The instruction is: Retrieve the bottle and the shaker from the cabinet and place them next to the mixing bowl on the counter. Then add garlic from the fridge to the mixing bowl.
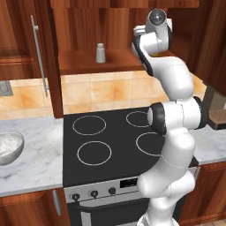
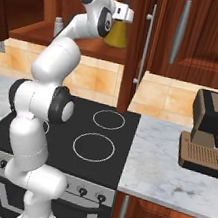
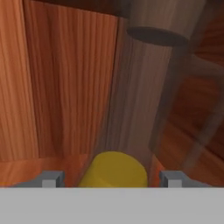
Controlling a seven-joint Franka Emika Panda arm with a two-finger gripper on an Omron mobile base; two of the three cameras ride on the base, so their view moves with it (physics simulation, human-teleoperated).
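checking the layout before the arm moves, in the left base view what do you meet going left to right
round grey metal mixing bowl with a whitish speckled inside → long thin vertical metal bar handle → small pale grey shaker with a rounded cap → white robot arm → brown ribbed tray at the right edge

Arm raised high, elbow bent; gripper inside the cabinet, fingers spread either side of the bottle.
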